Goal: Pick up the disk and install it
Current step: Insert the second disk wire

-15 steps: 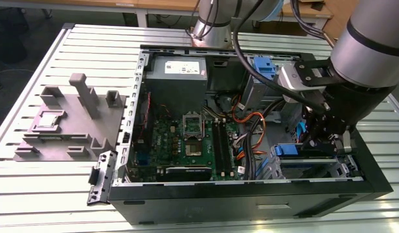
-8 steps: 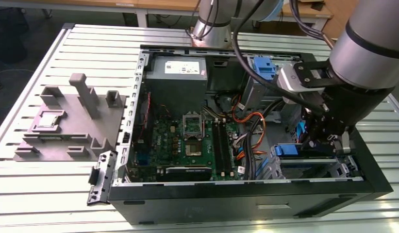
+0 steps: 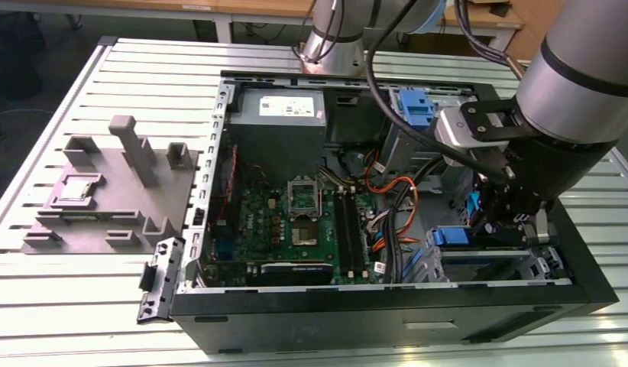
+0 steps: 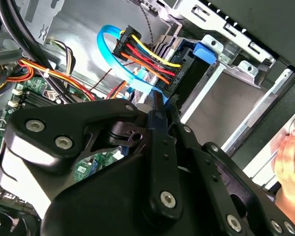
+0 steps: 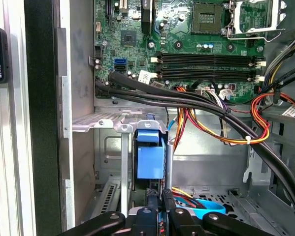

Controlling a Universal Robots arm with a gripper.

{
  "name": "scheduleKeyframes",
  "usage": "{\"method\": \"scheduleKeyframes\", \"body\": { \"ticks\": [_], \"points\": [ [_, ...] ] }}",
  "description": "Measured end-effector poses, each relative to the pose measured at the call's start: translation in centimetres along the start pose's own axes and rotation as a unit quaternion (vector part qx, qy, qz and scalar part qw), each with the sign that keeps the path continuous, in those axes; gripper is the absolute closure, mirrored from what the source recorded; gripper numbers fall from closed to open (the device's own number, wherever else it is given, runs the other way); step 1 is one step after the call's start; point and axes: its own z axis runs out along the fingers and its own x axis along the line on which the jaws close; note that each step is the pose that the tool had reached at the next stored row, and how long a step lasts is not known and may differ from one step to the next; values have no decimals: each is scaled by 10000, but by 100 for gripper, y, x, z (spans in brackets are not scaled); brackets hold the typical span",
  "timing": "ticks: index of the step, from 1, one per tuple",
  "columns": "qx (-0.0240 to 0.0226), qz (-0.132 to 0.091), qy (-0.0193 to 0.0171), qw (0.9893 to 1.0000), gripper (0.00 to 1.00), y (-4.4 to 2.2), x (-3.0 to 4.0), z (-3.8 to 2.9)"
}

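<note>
While the arm reaches deep into the open computer case [image 3: 589,294] on the slatted worktop [image 3: 79,298], the pincer [image 5: 159,209] sits shut and empty against a blue edge, which I judge to be the disk [image 5: 151,160] standing upright in the drive cage [image 5: 115,123] below the motherboard [image 5: 201,44]. Pick-up looks finished; seating seems under way, though whether it has latched is hidden. A hand [image 4: 291,157] rests beside the case.
</note>
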Motion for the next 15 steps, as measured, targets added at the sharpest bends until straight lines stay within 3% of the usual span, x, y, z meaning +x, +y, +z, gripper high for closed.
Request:
{"method": "scheduleKeyframes", "body": {
  "ticks": [4, 6, 7, 15],
  "points": [
    [0, 0, -4, 10000, 84, 0, 0, -4],
    [-2, 1, -7, 10000, 83, -5, -1, -39],
    [-6, 0, -2, 10000, 76, -8, -1, -67],
    [-31, 1, -3, 10000, 76, -23, -3, -182]
  ]
}}
